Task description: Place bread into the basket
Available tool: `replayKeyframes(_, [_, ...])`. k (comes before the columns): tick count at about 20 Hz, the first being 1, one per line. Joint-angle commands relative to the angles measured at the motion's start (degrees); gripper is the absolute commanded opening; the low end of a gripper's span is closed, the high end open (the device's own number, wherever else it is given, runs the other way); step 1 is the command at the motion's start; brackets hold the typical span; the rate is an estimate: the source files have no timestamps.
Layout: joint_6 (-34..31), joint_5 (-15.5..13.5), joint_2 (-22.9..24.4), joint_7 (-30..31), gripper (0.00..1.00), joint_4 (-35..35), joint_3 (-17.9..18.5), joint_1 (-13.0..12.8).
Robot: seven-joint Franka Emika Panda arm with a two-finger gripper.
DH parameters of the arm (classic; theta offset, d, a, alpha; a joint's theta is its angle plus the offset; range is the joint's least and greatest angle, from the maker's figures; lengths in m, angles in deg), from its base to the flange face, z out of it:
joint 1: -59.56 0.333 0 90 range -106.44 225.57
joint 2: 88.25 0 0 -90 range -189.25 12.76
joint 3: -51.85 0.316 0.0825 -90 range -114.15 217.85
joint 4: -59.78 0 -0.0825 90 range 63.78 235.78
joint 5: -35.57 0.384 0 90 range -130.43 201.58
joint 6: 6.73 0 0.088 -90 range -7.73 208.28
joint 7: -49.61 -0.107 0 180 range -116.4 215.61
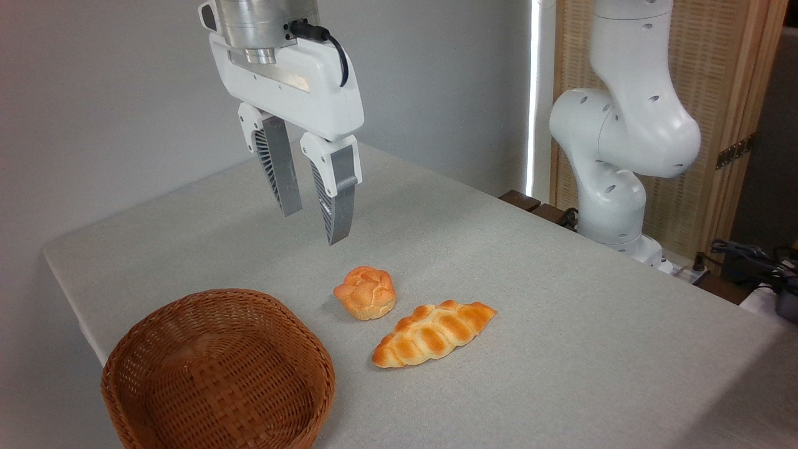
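Camera: fingers (315, 215) parted, empty, seemingly above bread (366, 292); basket (218, 368) at table (561, 312) edge.

The Franka Emika Panda arm (623, 125) is glossy white, built of rounded segments with small dark recessed screw holes. Its gripper (315, 224) has a white boxy body beneath a silver metal cylinder, with a black cable (336, 50) plugged in. Two grey ribbed fingers (277, 165) sit in white mounts.
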Motion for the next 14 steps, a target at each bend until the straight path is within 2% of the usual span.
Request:
replayKeyframes(1, [-1.0,0.7,-0.1,-0.7,1.00,-0.4,0.7,-0.3])
replayKeyframes(14, [-0.5,0.6,0.2,-0.7,1.00,1.0,0.7,-0.2])
